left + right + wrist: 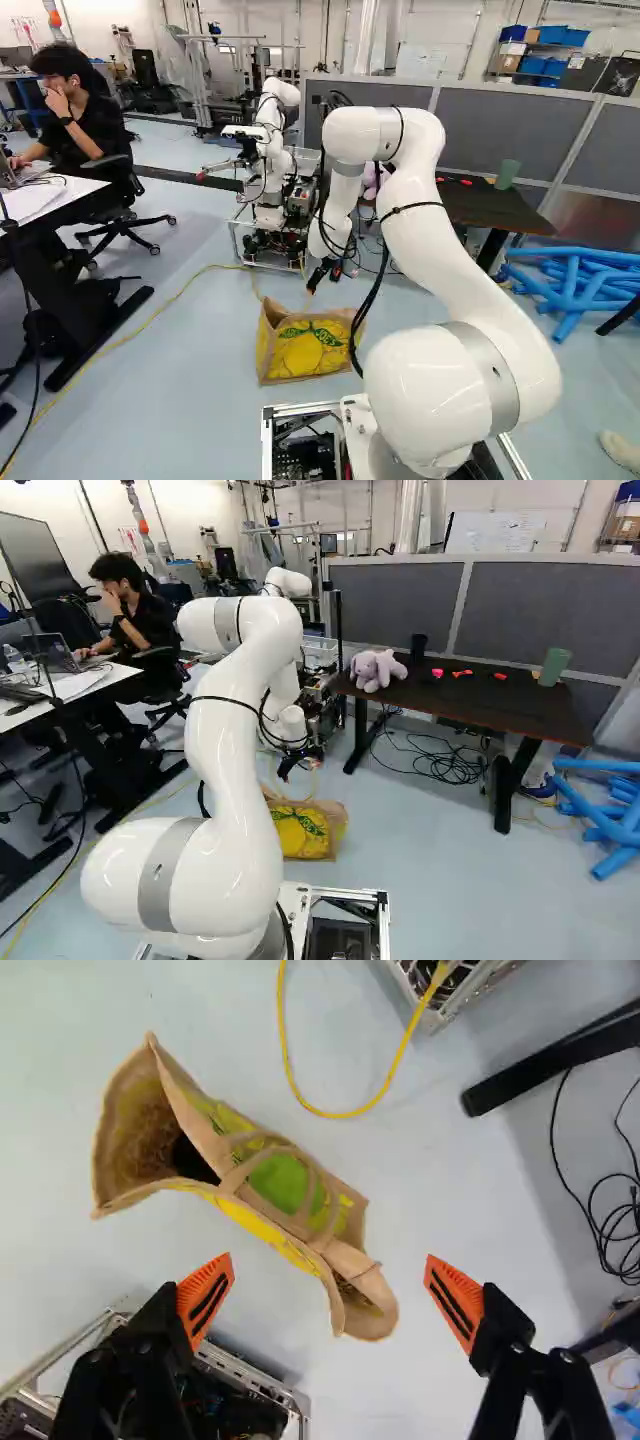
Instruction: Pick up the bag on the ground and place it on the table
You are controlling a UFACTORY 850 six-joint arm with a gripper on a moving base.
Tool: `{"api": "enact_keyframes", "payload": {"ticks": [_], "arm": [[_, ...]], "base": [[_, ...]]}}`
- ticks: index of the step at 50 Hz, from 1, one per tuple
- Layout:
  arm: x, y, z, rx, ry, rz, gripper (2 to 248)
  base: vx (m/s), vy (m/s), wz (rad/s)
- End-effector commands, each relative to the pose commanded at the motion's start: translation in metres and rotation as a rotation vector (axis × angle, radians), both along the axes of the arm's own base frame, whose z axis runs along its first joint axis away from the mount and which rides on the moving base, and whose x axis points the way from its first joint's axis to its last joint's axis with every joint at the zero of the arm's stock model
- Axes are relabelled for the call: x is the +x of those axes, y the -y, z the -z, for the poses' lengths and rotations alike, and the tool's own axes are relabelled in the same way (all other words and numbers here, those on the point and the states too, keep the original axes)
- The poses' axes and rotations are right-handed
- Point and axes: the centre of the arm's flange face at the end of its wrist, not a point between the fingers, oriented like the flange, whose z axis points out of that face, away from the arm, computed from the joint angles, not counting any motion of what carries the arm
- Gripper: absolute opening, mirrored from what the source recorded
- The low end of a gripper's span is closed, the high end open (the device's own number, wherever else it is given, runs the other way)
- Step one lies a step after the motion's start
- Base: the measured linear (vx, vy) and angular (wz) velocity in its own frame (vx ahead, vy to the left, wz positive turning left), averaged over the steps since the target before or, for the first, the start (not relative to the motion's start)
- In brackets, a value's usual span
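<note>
In the left base view my gripper (322,275) hangs over the floor, just above the far side of the tan and yellow bag (308,345). Seen from the wrist, the gripper (330,1298) stands wide open with nothing between its orange pads. Ahead of the fingers and below them, the bag (245,1175) rests on the floor with its top gaping and its handles (290,1195) lying over the middle. The dark table (470,698) stands at the right of the right base view, beyond the bag.
On the table are a plush toy (376,669), a dark cup, red items and a green cup (553,667). Cables (440,760) lie beneath it. Another robot (268,150) stands beyond the bag. Blue tubes (575,285) lie at the right, and a yellow cable (345,1114) crosses the floor.
</note>
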Motion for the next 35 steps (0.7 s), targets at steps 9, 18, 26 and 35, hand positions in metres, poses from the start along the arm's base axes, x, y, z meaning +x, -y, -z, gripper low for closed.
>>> {"api": "enact_keyframes", "payload": {"ticks": [9,18,26,35], "arm": [[0.000,0.001,0.014,-0.034,-0.024,-0.126,247],[0.001,0.002,0.027,-0.060,-0.040,-0.255,247],[0.003,0.002,0.040,-0.075,-0.046,-0.354,247],[0.004,0.001,0.053,-0.088,-0.051,-0.452,247]], "base": [[0.000,0.000,0.000],[0.000,0.000,0.000],[0.000,0.000,0.000],[0.000,0.000,0.000]]}}
